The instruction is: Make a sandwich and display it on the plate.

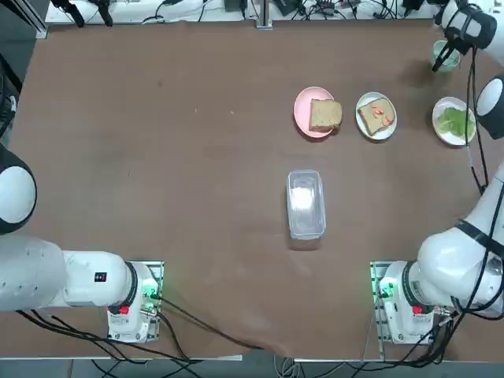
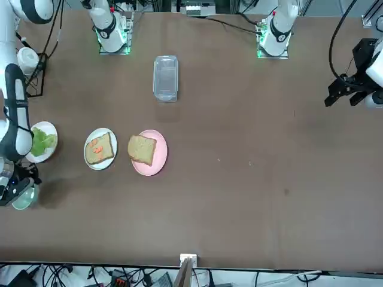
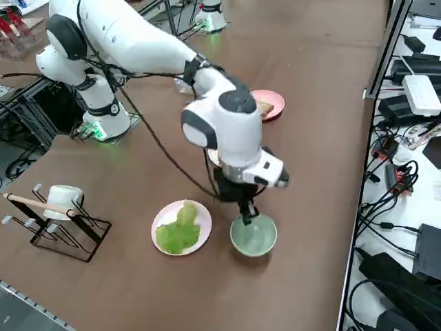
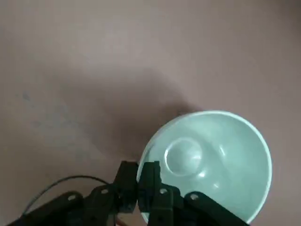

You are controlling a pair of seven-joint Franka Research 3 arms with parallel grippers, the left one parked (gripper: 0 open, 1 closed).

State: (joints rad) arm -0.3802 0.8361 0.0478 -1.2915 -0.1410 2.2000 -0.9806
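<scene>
Glazed-looking pale-green cup (image 4: 216, 160) is showing glossy, smooth walls. Lidded-box-like container (image 1: 306, 205) is looking like clear, shiny plastic. Tabletop (image 1: 197, 157) is appearing smooth, mostly matt.

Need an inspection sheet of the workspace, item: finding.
Surface: brown table, a few small marks.
Job's things: bread on pink plate; bread with orange-red pieces on white plate; lettuce on another white plate. Sandwich unassembled.
Clutter: clear container; rack with white cup.
Gripper: right gripper shut on green bowl's rim, over the table's far right.
Cables: black, along right arm and onto table.
Surroundings: electronics beyond the table; people: nothing seen.
</scene>
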